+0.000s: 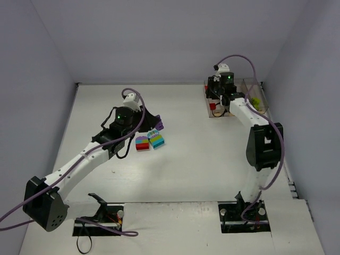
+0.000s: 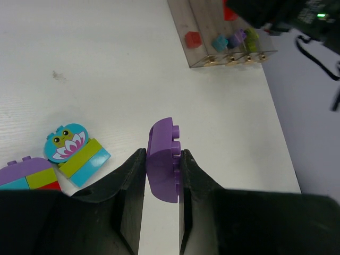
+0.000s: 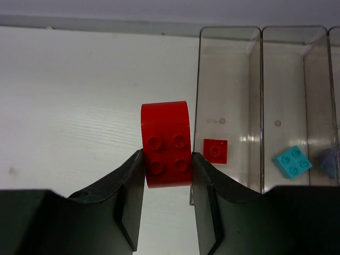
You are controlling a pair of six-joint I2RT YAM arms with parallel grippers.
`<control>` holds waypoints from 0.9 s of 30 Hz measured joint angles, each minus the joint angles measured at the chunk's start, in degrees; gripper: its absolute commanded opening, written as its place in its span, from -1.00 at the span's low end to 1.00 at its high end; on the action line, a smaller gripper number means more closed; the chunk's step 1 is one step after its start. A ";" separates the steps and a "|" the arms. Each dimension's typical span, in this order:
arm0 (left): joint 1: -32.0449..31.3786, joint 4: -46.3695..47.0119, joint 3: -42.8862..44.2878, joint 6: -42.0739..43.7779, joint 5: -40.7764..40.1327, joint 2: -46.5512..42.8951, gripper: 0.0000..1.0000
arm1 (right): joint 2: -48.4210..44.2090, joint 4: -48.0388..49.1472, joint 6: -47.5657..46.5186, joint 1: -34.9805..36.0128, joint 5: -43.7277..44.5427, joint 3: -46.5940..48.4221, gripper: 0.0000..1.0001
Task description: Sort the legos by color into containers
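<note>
My left gripper (image 2: 162, 159) is shut on a purple lego (image 2: 163, 151) with a rounded top, held well above the table; in the top view this gripper (image 1: 155, 124) is right of centre-left. My right gripper (image 3: 167, 159) is shut on a red rounded lego (image 3: 166, 142), hanging just left of the leftmost wall of the containers (image 3: 261, 106). A small red brick (image 3: 215, 151) lies in the first bin and a teal one (image 3: 292, 161) in the second. Two multicolour stacks (image 1: 142, 143) (image 1: 156, 139) rest on the table beside the left gripper.
The clear containers (image 1: 249, 82) stand at the far right by the wall, with a lime brick (image 1: 256, 101) in the end bin. The frog-printed teal and lime stack (image 2: 74, 151) and a purple-topped stack (image 2: 29, 175) lie left of my left fingers.
</note>
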 measured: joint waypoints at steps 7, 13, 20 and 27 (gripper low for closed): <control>0.00 0.44 -1.29 2.97 5.27 -4.39 -1.00 | 10.78 -1.99 -2.03 -1.46 3.23 4.70 -1.00; 0.00 0.55 -3.43 4.00 7.54 -6.60 -1.00 | 14.34 -2.45 -2.67 -2.93 5.18 7.15 -0.82; 0.00 0.55 -3.63 4.33 8.28 -6.78 -1.00 | 16.28 -3.21 -3.74 -3.93 5.55 9.81 0.07; 0.00 1.46 -2.82 3.89 8.22 -4.81 -1.00 | 15.15 -4.37 -5.01 -3.96 3.48 9.05 0.43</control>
